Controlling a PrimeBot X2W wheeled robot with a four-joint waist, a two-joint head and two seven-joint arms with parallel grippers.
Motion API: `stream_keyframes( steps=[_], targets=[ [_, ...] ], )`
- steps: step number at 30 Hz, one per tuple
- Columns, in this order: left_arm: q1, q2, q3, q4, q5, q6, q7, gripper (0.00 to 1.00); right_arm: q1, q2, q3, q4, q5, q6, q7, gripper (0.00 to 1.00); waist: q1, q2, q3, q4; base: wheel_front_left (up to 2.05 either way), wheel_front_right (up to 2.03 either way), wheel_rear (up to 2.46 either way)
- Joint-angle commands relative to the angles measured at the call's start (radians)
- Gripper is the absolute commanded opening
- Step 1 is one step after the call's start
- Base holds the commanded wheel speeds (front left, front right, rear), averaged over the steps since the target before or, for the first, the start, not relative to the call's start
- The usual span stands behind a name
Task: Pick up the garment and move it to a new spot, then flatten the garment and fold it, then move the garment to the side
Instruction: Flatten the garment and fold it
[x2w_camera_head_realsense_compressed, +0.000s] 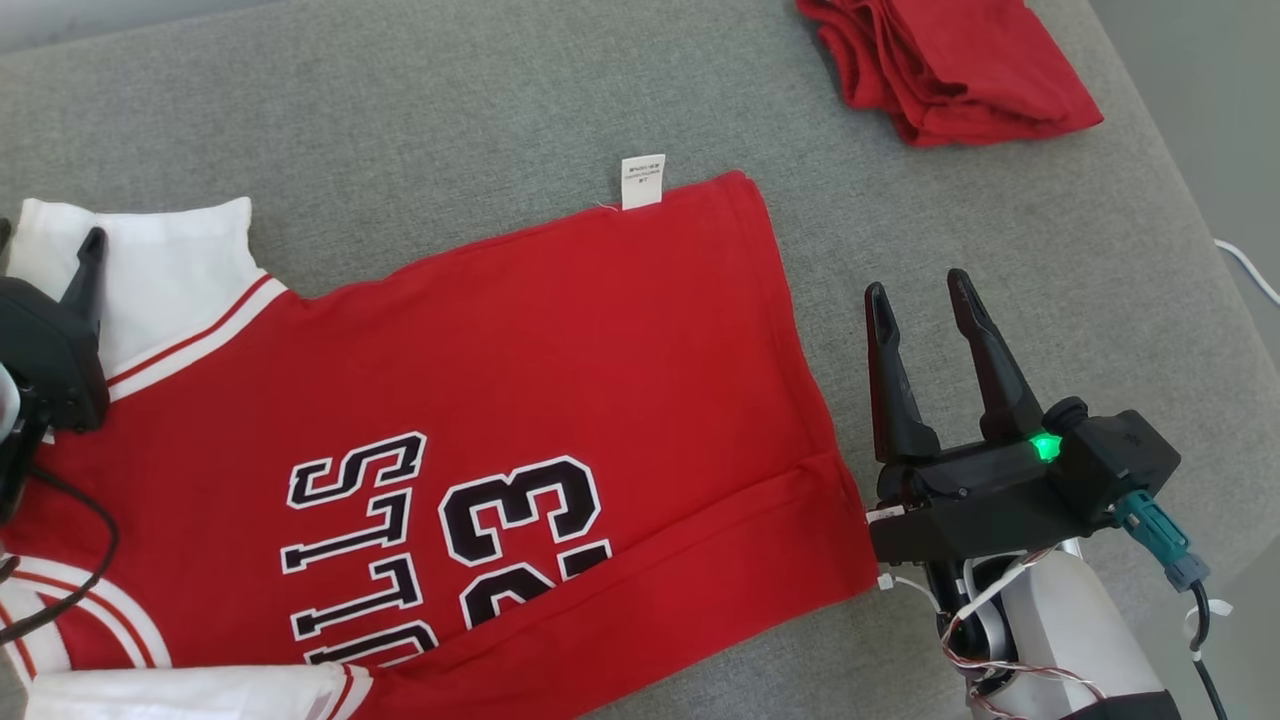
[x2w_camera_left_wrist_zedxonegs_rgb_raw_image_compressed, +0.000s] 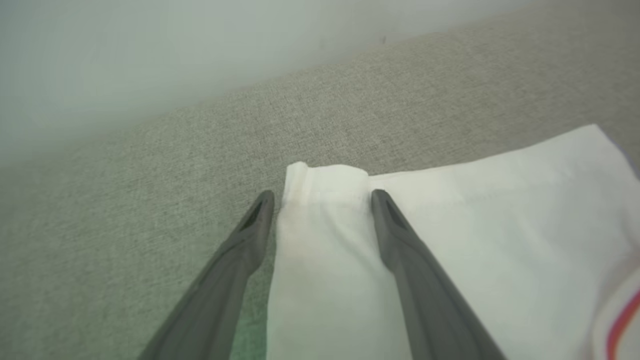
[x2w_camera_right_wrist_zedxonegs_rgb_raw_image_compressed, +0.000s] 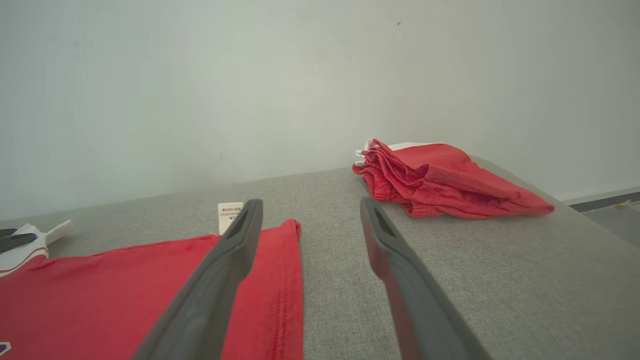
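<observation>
Right gripper (x2w_camera_head_realsense_compressed: 919, 288): fingers spread, empty, just beside the hem (x2w_camera_head_realsense_compressed: 812, 400), off the cloth. Left gripper (x2w_camera_left_wrist_zedxonegs_rgb_raw_image_compressed: 322, 197): fingers spread, empty, straddling the white sleeve (x2w_camera_left_wrist_zedxonegs_rgb_raw_image_compressed: 450, 235) edge. Garment (x2w_camera_head_realsense_compressed: 600, 350) lies flat on the grey surface (x2w_camera_head_realsense_compressed: 400, 120), long axis left–right, one end at each arm. Beyond, the folded red pile (x2w_camera_head_realsense_compressed: 950, 60) sits well apart.

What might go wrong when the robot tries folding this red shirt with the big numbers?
The open left end effector straddles the edge of the white sleeve; it may grab one layer and bunch it. The open right end effector sits beside the hem of the jersey, so closing there might miss the cloth. Sliding it sideways could bump the folded red clothes.
</observation>
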Motion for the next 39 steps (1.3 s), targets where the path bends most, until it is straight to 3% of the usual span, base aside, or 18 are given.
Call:
stream_keyframes(
  steps=[1, 4, 5, 7, 16, 24, 39],
  targets=[
    [-0.014, 0.006, -0.006, 0.013, -0.007, 0.002, 0.0, 1.0, -0.008, 0.004, 0.001, 0.001, 0.003, -0.002, -0.001, 1.0, -0.0002, -0.0002, 0.001, -0.002, 0.0, 0.0, 0.0],
    [-0.025, -0.005, -0.018, 0.037, -0.039, 0.002, 0.003, 0.98, -0.013, 0.004, 0.001, 0.003, 0.001, -0.002, -0.001, 1.0, -0.0002, -0.0002, 0.003, -0.001, 0.0, 0.0, 0.0],
    [-0.031, -0.002, -0.028, 0.043, -0.037, 0.002, -0.003, 0.59, -0.013, 0.004, 0.003, 0.006, -0.002, -0.002, -0.001, 1.0, -0.0002, -0.0002, 0.005, 0.001, 0.0, 0.0, 0.0],
    [-0.044, 0.003, -0.038, 0.058, -0.033, 0.002, -0.026, 0.0, -0.017, 0.004, 0.008, 0.025, -0.006, -0.002, -0.001, 1.0, -0.0002, -0.0002, 0.006, 0.005, 0.0, 0.0, 0.0],
    [-0.065, -0.044, -0.068, 0.068, -0.109, 0.002, -0.131, 0.0, -0.079, -0.029, 0.035, 0.167, 0.008, -0.002, -0.001, 1.0, -0.0002, -0.0002, -0.02, 0.051, 0.0, 0.0, 0.0],
    [-0.043, -0.053, -0.113, 0.029, -0.125, 0.002, -0.233, 0.0, -0.24, -0.091, 0.095, 0.396, 0.054, -0.002, -0.001, 1.0, -0.0002, -0.0002, -0.04, 0.111, 0.0, 0.0, 0.0],
    [-0.074, -0.091, -0.181, -0.023, -0.126, 0.002, -0.299, 0.0, -0.523, -0.154, 0.214, 0.757, 0.19, -0.002, 0.101, 1.0, -0.0002, -0.0002, -0.019, 0.186, 0.0, 0.0, 0.0]
  ],
)
